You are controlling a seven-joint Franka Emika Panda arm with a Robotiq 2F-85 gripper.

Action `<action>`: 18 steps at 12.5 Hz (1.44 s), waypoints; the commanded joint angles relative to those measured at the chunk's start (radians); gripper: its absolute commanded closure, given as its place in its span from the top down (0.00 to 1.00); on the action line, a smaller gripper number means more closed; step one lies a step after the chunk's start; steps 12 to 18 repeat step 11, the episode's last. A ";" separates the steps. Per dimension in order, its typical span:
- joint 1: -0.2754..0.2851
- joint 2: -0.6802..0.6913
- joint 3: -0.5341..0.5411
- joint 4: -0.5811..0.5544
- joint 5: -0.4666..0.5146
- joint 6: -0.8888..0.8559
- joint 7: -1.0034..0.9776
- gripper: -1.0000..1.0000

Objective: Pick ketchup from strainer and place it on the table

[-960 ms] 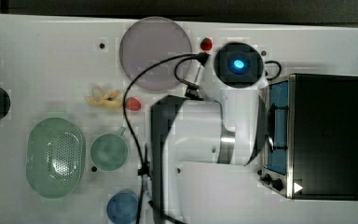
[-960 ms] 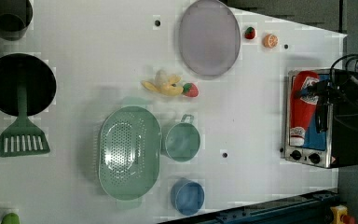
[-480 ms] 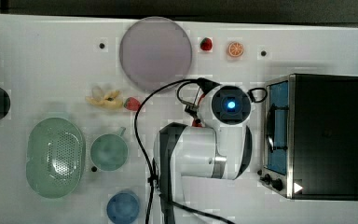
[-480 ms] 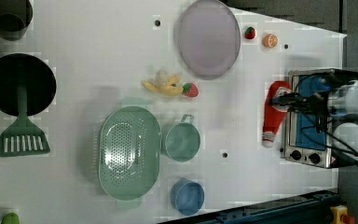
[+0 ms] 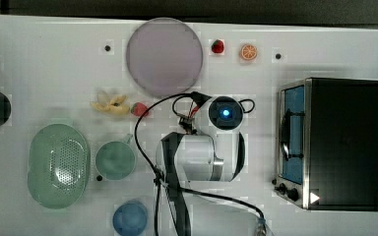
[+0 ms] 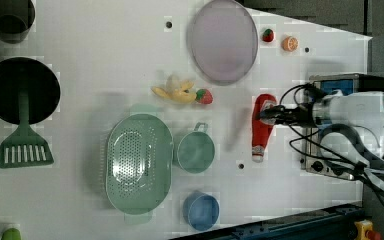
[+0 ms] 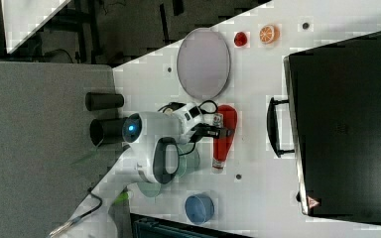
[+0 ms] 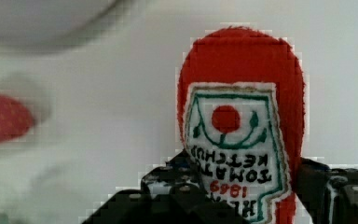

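My gripper [image 6: 269,114] is shut on the ketchup [image 6: 262,127], a red bottle with a white cap and a white label. I hold it near its wide end, lying level above the white table [image 6: 105,50], where it casts a shadow. It hangs between the green cup and the black oven in the left view. The right view has the ketchup [image 7: 224,131] in the gripper [image 7: 222,132] too. Close up, the ketchup [image 8: 242,93] sits between the black fingers [image 8: 168,186]. The pale green strainer [image 5: 59,164] lies at the top view's left with nothing in it. My arm [image 5: 197,157] hides the bottle there.
A black oven [image 5: 339,142] stands at the top view's right. A green cup [image 5: 114,160] and a blue cup [image 5: 129,219] sit beside the strainer. A lilac plate [image 5: 164,56], a banana [image 5: 109,103], strawberries [image 5: 139,109] and an orange slice [image 5: 248,51] lie farther off.
My arm has carried the ketchup away from over the oven, towards the left view's left, and it now hangs over bare table by the green cup.
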 commanded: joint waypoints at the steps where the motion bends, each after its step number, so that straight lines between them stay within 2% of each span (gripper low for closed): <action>1: -0.004 0.013 -0.012 0.007 0.000 0.012 -0.031 0.60; 5: -0.004 0.008 -0.016 0.012 0.000 0.006 -0.030 0.99; 8: -0.003 -0.079 -0.002 0.065 0.001 -0.015 -0.030 1.00; 11: -0.003 -0.193 0.013 0.174 0.002 -0.139 -0.002 1.00; 18: -0.003 -0.193 0.013 0.174 0.002 -0.139 -0.002 1.00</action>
